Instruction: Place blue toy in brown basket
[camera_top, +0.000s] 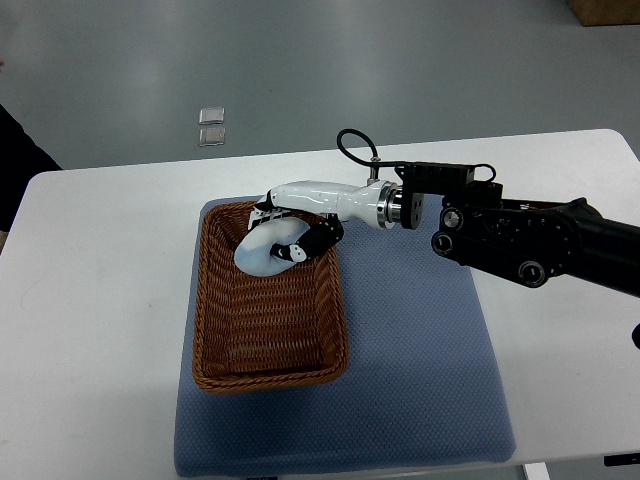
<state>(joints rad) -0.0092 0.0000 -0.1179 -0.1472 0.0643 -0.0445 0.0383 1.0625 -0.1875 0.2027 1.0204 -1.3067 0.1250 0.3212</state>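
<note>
The right hand (290, 225) reached in from the right side of the scene, its dark forearm stretched across the white tabletop (90, 280) and its white wrist angled down toward the far end of the brown basket (215, 330). The fingers were curled around the blue toy (262, 252) — a pale, rounded thing, light blue at best under that lighting — and they had it gripped from above and from the right, the dark fingertips wrapped along its near-right edge.

Here was the relation that counted: the toy sat directly under the hand and already inside the basket's outline, at the far end, well within the woven rim. Whether it touched the basket floor or hung just above it, I couldn't tell from where I stood. The basket's long axis ran far to near on the blue mat (420, 380), with most of its floor bare on the near side.

So the coming move looked like a simple one — a release straight down, no sideways travel needed, though the far rim lay close behind the knuckles. The left arm wasn't in sight at all.
</note>
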